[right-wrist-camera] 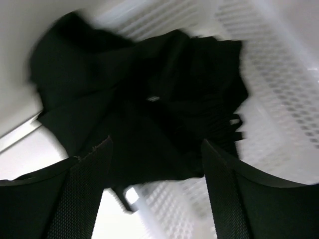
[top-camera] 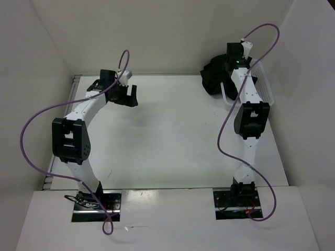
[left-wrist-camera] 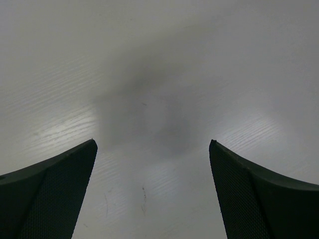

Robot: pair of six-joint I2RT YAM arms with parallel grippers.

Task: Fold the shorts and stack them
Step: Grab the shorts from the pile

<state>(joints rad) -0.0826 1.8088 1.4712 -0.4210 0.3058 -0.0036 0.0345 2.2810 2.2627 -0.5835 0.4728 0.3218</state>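
The black shorts [top-camera: 213, 77] lie crumpled in a heap partly in the white mesh basket [top-camera: 266, 90] at the table's far right. In the right wrist view the shorts [right-wrist-camera: 144, 99] fill the upper frame, blurred, with a small pale tag near their middle. My right gripper [top-camera: 230, 67] hovers over the heap; its fingers are apart and hold nothing [right-wrist-camera: 155, 154]. My left gripper [top-camera: 123, 95] is open and empty over bare table at the far left, jaws wide in the left wrist view [left-wrist-camera: 153, 149].
The basket's perforated floor and rim [right-wrist-camera: 279, 74] surround only part of the shorts. White walls enclose the table on the left, back and right. Purple cables loop off both arms.
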